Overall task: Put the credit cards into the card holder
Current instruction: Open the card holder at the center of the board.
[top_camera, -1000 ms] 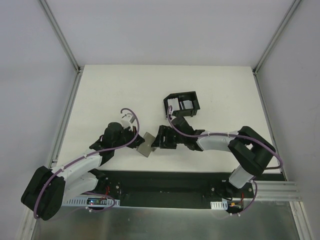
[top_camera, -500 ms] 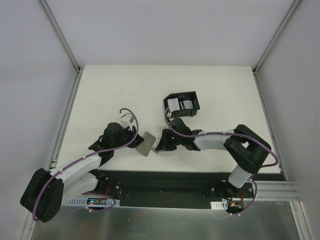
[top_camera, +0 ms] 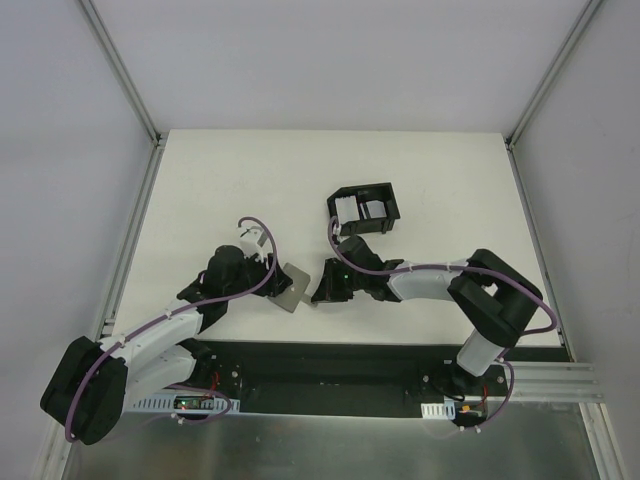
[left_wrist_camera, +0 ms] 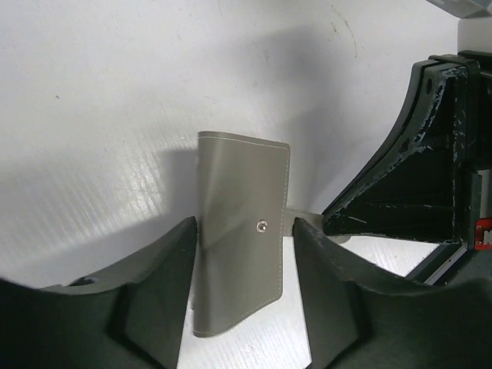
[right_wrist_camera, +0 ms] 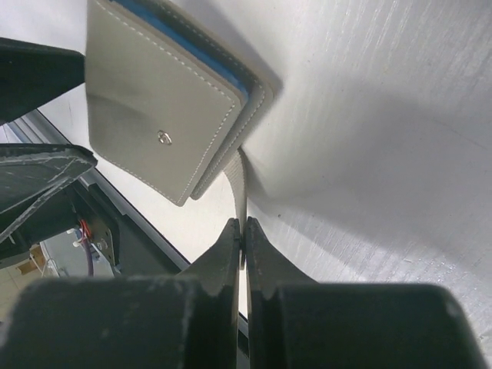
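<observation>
The card holder [top_camera: 293,287] is a grey wallet with a snap, folded shut and held tilted off the table between the two arms. My right gripper [top_camera: 318,291] is shut on its thin closing tab [right_wrist_camera: 240,188], and pale blue lining shows at the wallet's edge [right_wrist_camera: 201,55]. My left gripper [left_wrist_camera: 244,231] is open, a finger on either side of the card holder [left_wrist_camera: 242,231], with a gap on the right side. Whitish credit cards [top_camera: 347,208] stand in the black tray [top_camera: 385,192] behind.
The black divided tray stands at the table's middle back, beyond the right wrist. The black base rail [top_camera: 330,365] runs along the near edge, just below the wallet. White tabletop [top_camera: 220,180] lies to the left and far side.
My right gripper has closed onto the wallet's tab. My left gripper, shut on the wallet before, has opened around it. The wallet has barely moved.
</observation>
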Robot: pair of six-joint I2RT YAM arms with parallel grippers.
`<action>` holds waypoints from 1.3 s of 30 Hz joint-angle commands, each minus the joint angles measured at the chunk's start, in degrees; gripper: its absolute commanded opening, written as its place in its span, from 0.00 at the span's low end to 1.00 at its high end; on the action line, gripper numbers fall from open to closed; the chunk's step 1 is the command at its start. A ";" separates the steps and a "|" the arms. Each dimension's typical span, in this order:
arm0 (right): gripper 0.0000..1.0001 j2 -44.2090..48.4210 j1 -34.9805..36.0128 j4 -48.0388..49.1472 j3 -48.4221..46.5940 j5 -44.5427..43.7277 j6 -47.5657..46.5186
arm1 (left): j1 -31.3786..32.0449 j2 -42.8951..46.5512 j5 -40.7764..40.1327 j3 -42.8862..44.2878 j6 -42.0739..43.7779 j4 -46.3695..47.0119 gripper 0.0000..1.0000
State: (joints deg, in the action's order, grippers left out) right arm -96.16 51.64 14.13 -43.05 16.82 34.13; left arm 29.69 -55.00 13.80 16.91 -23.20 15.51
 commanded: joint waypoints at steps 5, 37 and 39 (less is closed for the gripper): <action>0.01 4.40 -0.31 0.98 1.12 -1.09 -2.22 | 0.63 3.49 -2.73 1.64 1.75 -2.32 0.74; 0.01 3.52 -1.28 6.25 -1.60 3.66 -3.46 | 3.53 -3.71 -2.28 8.93 7.56 -11.99 0.73; 0.01 3.52 -1.36 6.79 -1.51 3.40 -3.19 | 3.53 -3.27 -3.16 8.58 7.47 -12.17 0.75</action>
State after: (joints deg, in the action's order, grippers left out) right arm -92.36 50.39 17.45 -42.44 19.05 31.00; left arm 32.71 -58.85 13.23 23.88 -16.29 3.92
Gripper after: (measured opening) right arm 0.021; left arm 0.736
